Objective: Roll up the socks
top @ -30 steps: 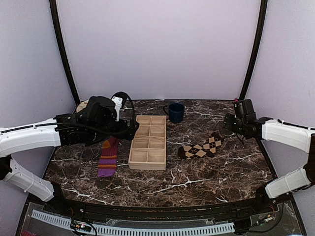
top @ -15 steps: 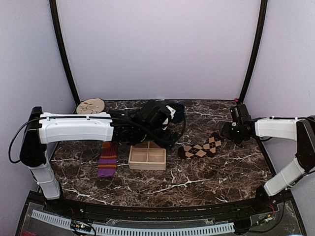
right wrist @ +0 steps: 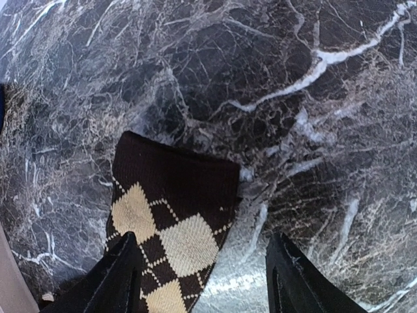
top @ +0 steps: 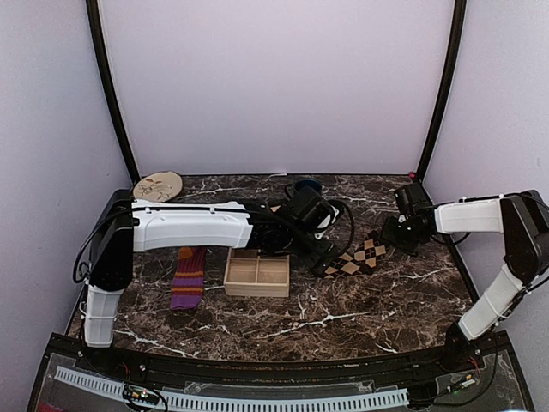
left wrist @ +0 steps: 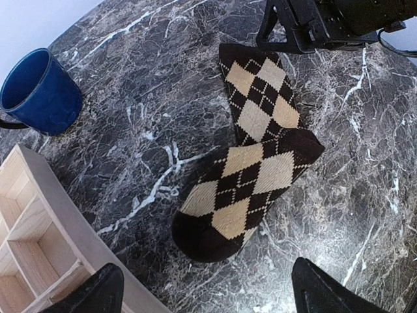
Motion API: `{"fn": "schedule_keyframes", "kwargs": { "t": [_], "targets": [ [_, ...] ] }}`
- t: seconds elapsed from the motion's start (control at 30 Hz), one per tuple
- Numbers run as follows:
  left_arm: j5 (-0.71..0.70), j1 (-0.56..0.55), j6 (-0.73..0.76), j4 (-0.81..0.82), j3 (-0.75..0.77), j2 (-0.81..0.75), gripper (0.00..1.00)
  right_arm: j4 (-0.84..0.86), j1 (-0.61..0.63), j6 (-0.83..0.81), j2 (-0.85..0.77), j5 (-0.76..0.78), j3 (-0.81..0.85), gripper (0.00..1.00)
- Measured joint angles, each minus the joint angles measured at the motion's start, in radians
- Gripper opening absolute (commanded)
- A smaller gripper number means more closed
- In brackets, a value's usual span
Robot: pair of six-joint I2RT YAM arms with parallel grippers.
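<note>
The dark brown argyle sock (top: 353,257) lies flat and bent on the marble, right of centre. In the left wrist view it (left wrist: 251,176) fills the middle, its toe nearest. My left gripper (top: 322,257) hovers open over the toe end (left wrist: 207,293), empty. My right gripper (top: 396,233) is open over the sock's cuff (right wrist: 172,208), one finger above the fabric, the other above bare marble. The purple sock with orange and red stripes (top: 189,276) lies flat at the left, partly under my left arm.
A wooden compartment tray (top: 257,272) sits between the socks, also in the left wrist view (left wrist: 39,241). A blue mug (left wrist: 40,91) stands behind it. A round wooden disc (top: 158,184) lies at the back left corner.
My left arm has swung right from over the purple sock, across the tray, to the argyle sock's toe. My right gripper has moved in to the cuff.
</note>
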Motion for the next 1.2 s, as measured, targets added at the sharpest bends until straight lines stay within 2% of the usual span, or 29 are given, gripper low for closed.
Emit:
{"fn": "schedule_keyframes", "kwargs": {
  "t": [0.3, 0.6, 0.9, 1.07, 1.2],
  "targets": [
    [-0.017, 0.009, -0.059, -0.067, 0.150, 0.154, 0.92, -0.001, -0.019, -0.005, 0.080, -0.006, 0.068, 0.61],
    [-0.018, 0.066, -0.159, -0.130, 0.158, 0.188, 0.92, -0.002, -0.042, -0.029, 0.148, -0.027, 0.105, 0.60],
    [0.002, 0.084, -0.195, -0.191, 0.244, 0.248, 0.91, -0.001, -0.045, -0.052, 0.194, -0.053, 0.135, 0.52],
    [0.015, 0.081, -0.202, -0.219, 0.251, 0.251, 0.90, -0.001, -0.045, -0.064, 0.198, -0.058, 0.136, 0.38],
    [0.018, 0.077, -0.203, -0.229, 0.252, 0.251, 0.90, -0.001, -0.045, -0.067, 0.203, -0.061, 0.137, 0.15]
  ]
}}
